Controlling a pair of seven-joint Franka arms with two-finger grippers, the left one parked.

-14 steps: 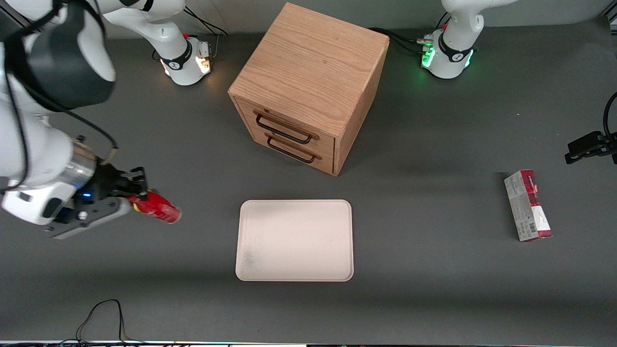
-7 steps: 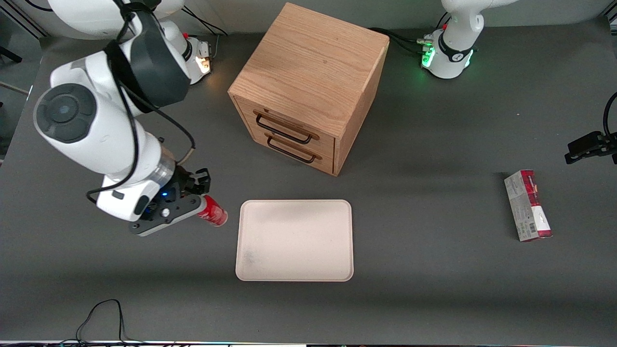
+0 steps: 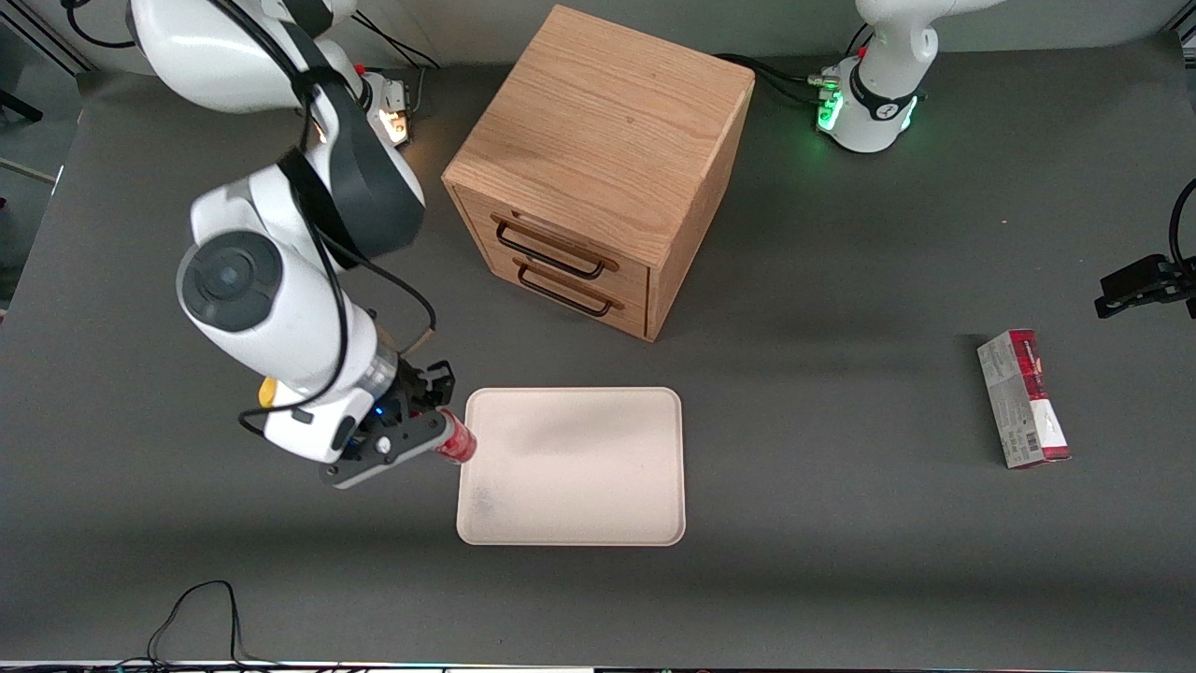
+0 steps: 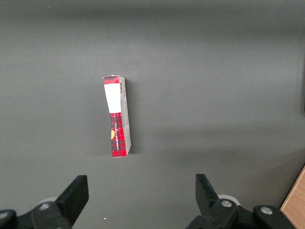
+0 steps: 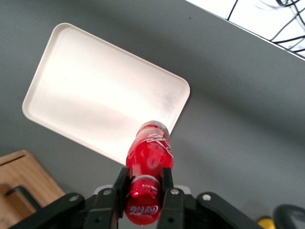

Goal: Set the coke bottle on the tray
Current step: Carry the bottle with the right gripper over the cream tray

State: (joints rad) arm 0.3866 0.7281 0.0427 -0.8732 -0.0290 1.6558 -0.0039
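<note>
- We see the gripper (image 3: 441, 432) of the working arm held above the table (image 3: 841, 561), at the edge of the tray (image 3: 598, 486) that faces the working arm's end of the table.
- Its two black fingers (image 5: 167, 183) are closed on the coke bottle (image 5: 148, 162); in the right wrist view they clamp the narrow neck just under the cap, one on each side.
- The coke bottle is glossy red plastic with a rounded body, a red cap and faint white script lettering. It is carried above the surface, its base pointing away from the gripper.
- In the front view only the bottle's base end (image 3: 457, 443) shows past the gripper, overlapping the tray's rim. In the right wrist view the base sits over the tray's edge near one rounded corner.
- The tray (image 5: 95, 95) is a flat cream rectangle with rounded corners and a low raised rim, matte, with a faint grey smudge near one corner. Nothing lies on it.
- The table is covered with a uniform dark grey matte surface.
- A wooden drawer cabinet (image 3: 607, 140) of light oak grain stands farther from the front camera than the tray. It is box-shaped, with two drawers that carry dark wire handles.
- A red-and-grey rectangular carton (image 3: 1023, 397) lies flat toward the parked arm's end of the table, well apart from the tray.
- A small yellow object (image 3: 267, 391) shows partly under the working arm's wrist.
</note>
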